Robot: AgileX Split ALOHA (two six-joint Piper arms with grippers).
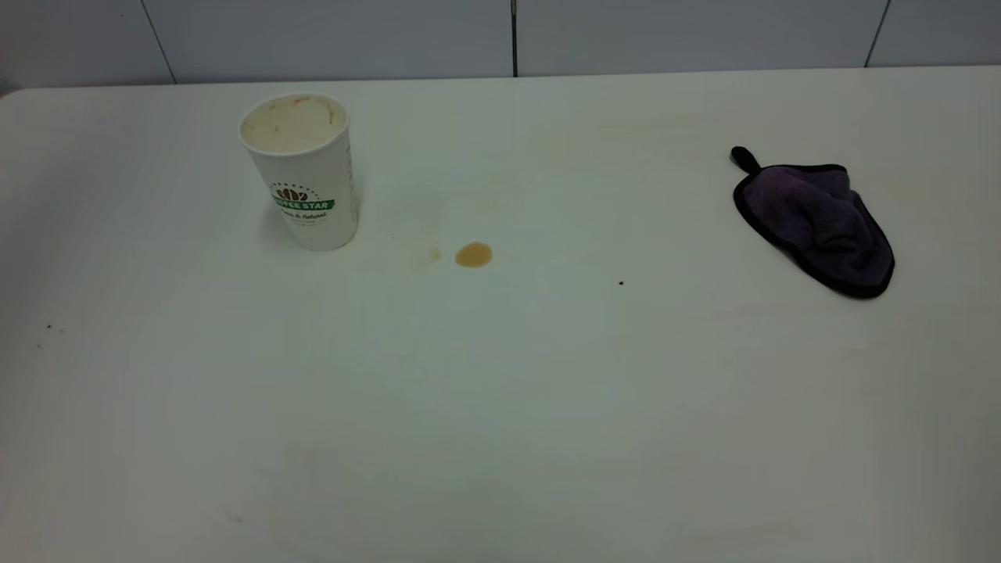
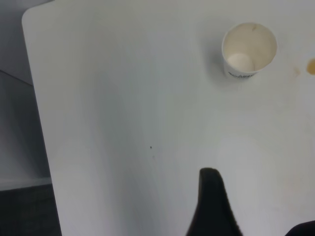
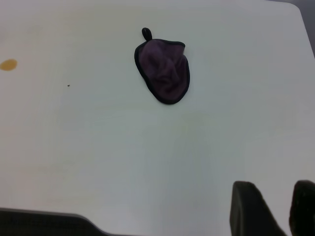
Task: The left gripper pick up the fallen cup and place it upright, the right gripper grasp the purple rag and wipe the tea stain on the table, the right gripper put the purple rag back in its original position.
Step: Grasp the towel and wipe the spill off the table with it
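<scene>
1. The tall white paper cup (image 1: 301, 176) already stands upright on the plain white table (image 1: 500, 407), mouth up, so the first step looks done; the left pincer (image 2: 256, 216) sits well back from it, holding nothing. Only one dark finger (image 2: 212, 206) and a sliver of another show, apparently spread apart.
2. The step in hand is judged to be the rag grasp. The small dark purple fuzzy rag (image 3: 165, 70) with black edging lies flat, far ahead of the right pincer (image 3: 275, 209), whose two fingers stand a little apart and empty.
3. The next move calls for the right pincer to reach forward and down onto the rag, then carry it sideways to the amber-brown tea stain (image 1: 473, 254), which lies near the cup, well apart from the rag.
4. The cup's green banner reads "COFFEE STAR"; the script below it is too small to read.
</scene>
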